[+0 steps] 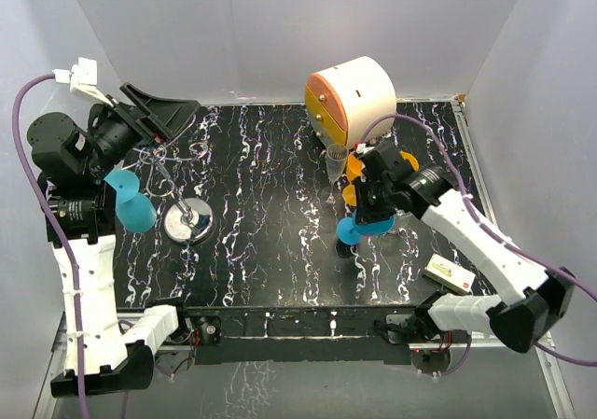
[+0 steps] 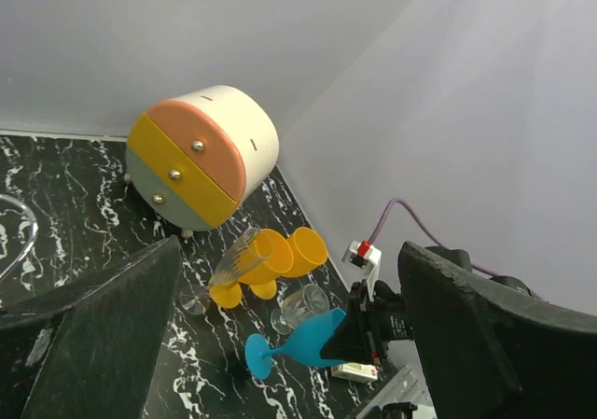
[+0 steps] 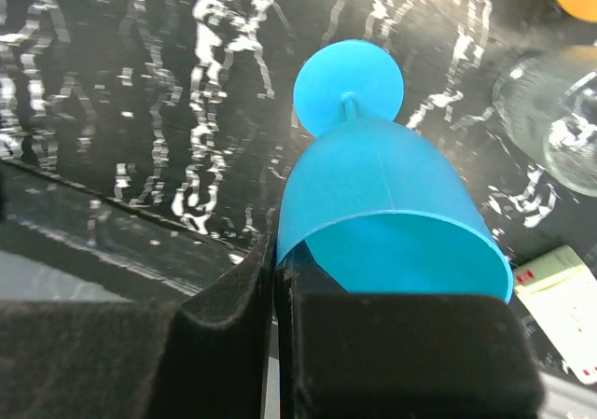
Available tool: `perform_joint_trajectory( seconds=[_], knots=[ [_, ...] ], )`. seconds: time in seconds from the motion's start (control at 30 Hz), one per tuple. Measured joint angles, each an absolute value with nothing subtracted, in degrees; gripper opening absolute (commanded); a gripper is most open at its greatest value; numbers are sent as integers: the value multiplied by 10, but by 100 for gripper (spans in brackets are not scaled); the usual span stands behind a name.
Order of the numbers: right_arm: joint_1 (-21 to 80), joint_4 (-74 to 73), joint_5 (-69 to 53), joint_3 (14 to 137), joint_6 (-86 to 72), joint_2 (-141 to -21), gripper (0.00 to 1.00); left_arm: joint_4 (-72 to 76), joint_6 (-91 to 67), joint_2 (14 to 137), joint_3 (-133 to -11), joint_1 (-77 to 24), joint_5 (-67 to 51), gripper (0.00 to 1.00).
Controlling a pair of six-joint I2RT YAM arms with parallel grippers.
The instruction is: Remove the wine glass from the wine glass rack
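My left gripper is spread wide above the wine glass rack. A blue wine glass seems to hang slanted on the rack's near-left side, just beside that arm, so the left is nearer. My right gripper, well apart, pinches the rim of a second blue glass, its foot off the counter.

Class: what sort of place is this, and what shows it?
Probably a robotics test cell: white walls enclose a marbled table, left arm and right arm bolted on, wine glass rack as prop.
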State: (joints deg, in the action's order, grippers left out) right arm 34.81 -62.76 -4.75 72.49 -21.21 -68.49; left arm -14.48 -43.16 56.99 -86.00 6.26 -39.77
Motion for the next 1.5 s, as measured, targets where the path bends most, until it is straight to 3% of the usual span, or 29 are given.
perform_joint_trajectory(
  seconds=[0.43, 1.03, 1.3, 1.5],
  knots=[
    [347, -665, 59, 793, -180, -827, 0, -328, -340, 557, -956, 39, -231, 99],
    [347, -655, 49, 788, -164, -844, 3, -500, -288, 541, -1036, 3, -87, 99],
    [347, -641, 42, 772, -163, -847, 22, -604, -265, 514, -1051, 1, -1, 99],
    [347, -640, 46, 772, -162, -847, 56, -681, -261, 500, -1054, 1, 70, 99]
  ],
)
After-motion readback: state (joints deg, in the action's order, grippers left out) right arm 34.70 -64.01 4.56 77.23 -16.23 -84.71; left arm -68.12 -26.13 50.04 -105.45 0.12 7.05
